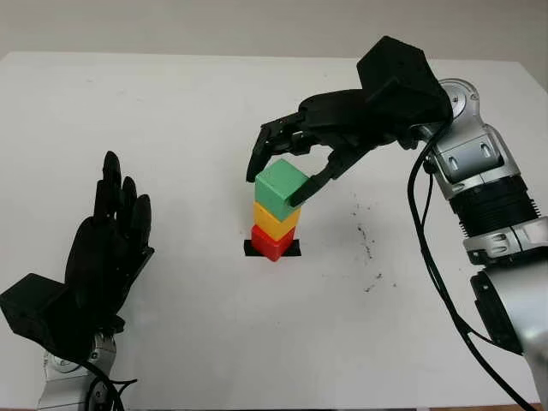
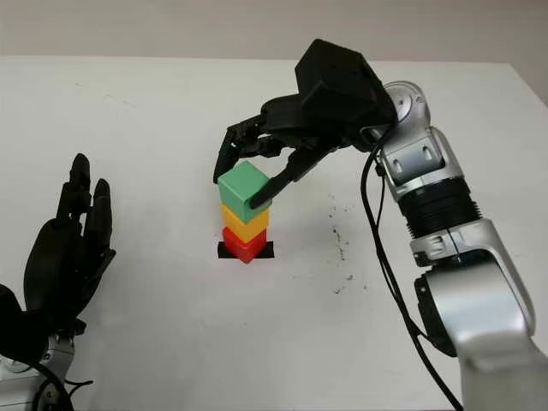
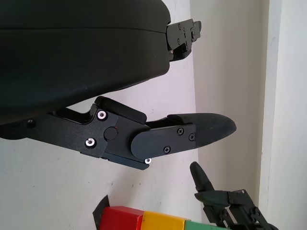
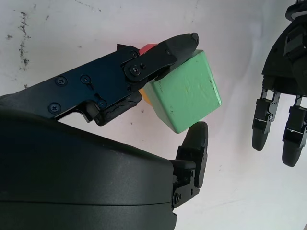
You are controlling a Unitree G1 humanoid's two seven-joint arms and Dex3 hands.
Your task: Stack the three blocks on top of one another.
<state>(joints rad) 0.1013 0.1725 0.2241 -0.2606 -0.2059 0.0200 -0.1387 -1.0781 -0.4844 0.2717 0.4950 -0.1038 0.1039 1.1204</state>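
We see the green block (image 1: 281,190) topping the yellow block (image 1: 276,221) and red block (image 1: 272,242) on a black mark (image 1: 294,248). Our right hand (image 1: 287,167) straddles green, fingers opening to release it. Left hand (image 1: 107,248) open, well left of the stack.

Silver arms (image 1: 479,171) — black hands, black cables (image 1: 428,257)

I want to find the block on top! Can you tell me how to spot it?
Look at the middle of the white table, where a little tower stands. The green block is on top, above yellow and red, with the right hand around it.
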